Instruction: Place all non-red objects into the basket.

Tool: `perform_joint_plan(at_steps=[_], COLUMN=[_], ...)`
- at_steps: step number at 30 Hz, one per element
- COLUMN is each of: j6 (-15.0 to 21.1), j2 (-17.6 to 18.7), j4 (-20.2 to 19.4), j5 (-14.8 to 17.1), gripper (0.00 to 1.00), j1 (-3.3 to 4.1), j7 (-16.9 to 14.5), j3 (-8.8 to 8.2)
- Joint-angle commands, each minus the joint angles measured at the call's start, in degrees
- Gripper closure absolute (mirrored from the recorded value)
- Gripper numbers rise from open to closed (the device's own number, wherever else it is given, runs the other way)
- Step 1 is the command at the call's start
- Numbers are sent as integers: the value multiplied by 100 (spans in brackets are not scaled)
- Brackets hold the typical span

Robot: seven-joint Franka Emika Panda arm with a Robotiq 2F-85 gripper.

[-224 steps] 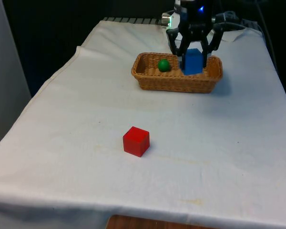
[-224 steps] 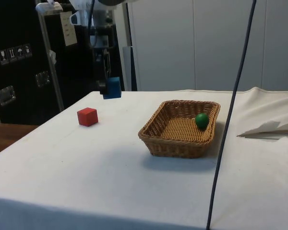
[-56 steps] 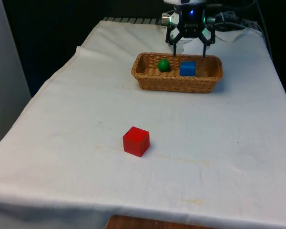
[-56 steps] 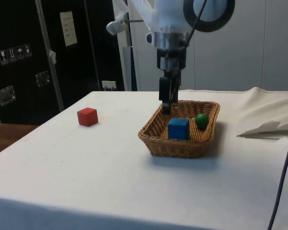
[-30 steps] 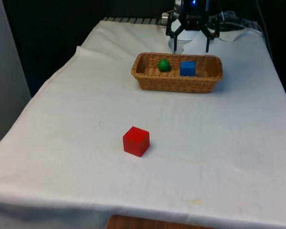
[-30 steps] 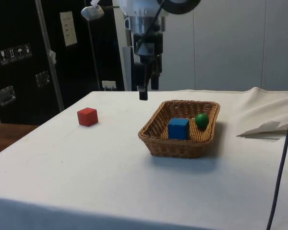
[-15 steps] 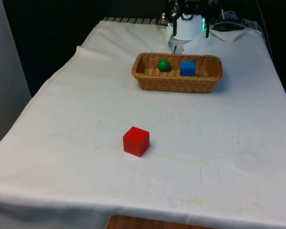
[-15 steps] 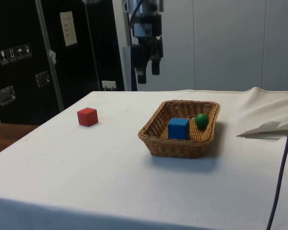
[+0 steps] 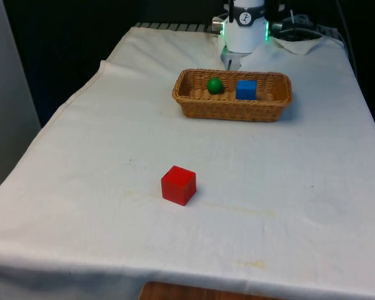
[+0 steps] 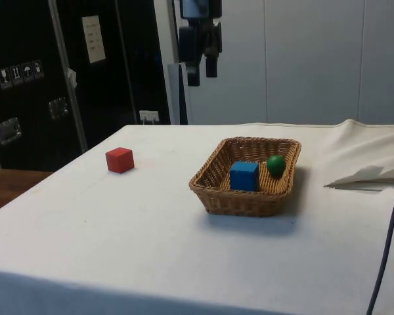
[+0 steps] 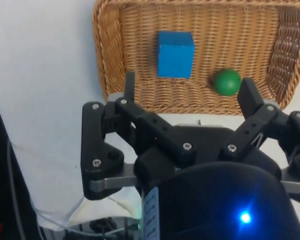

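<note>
The blue cube (image 9: pixel 246 89) and green ball (image 9: pixel 215 85) both lie side by side in the basket (image 9: pixel 200 105), the red cube (image 9: pixel 178 185) sits well apart from it on the cloth (image 9: pixel 81 187), and the gripper (image 11: pixel 187 87) hangs spread and empty above the basket, so the job looks done.

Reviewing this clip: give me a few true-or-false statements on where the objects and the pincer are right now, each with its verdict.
1. The blue cube lies inside the basket. True.
2. The green ball sits on the cloth outside the basket. False: it is in the basket beside the blue cube.
3. The red cube is on the white cloth, apart from the basket. True.
4. The pincer grips the blue cube. False: it is open and empty, high above the table.
</note>
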Motion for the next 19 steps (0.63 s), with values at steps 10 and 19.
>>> perform_joint_plan(at_steps=[10,19], j6=[-441,-584], j2=[-269,-350], j4=[201,281], j5=[-40,-34], gripper=[0,0], j1=[0,0], j7=[-223,-430], j3=[57,97])
